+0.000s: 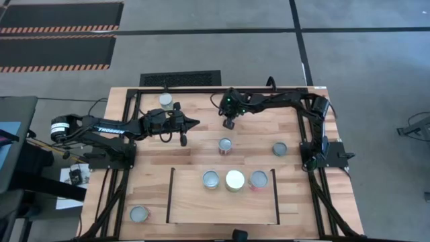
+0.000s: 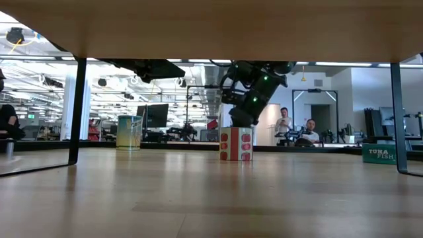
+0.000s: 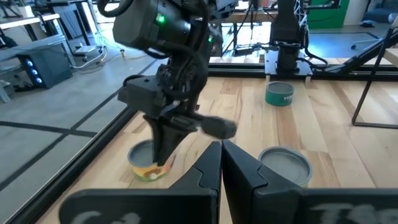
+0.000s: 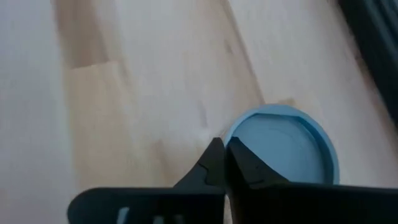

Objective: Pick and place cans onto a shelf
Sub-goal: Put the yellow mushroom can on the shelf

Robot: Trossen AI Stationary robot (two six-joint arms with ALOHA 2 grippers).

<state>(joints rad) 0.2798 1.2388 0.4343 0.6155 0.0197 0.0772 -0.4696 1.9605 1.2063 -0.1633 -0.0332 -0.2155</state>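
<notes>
On the shelf [image 1: 201, 208] at the table's near edge we note three cans [image 1: 234, 179] abreast along its far side. Beyond, toward the far edge, the right gripper [image 1: 228, 124] pinches the rim of a can and the left gripper [image 1: 195, 124] hovers, fingers closed, empty.

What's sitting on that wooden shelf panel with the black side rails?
Three cans stand in a row on the shelf: a silver-topped can, a white-topped can and another silver-topped can. The rest of the panel shows bare wood. What lies under the panel is covered.
</notes>
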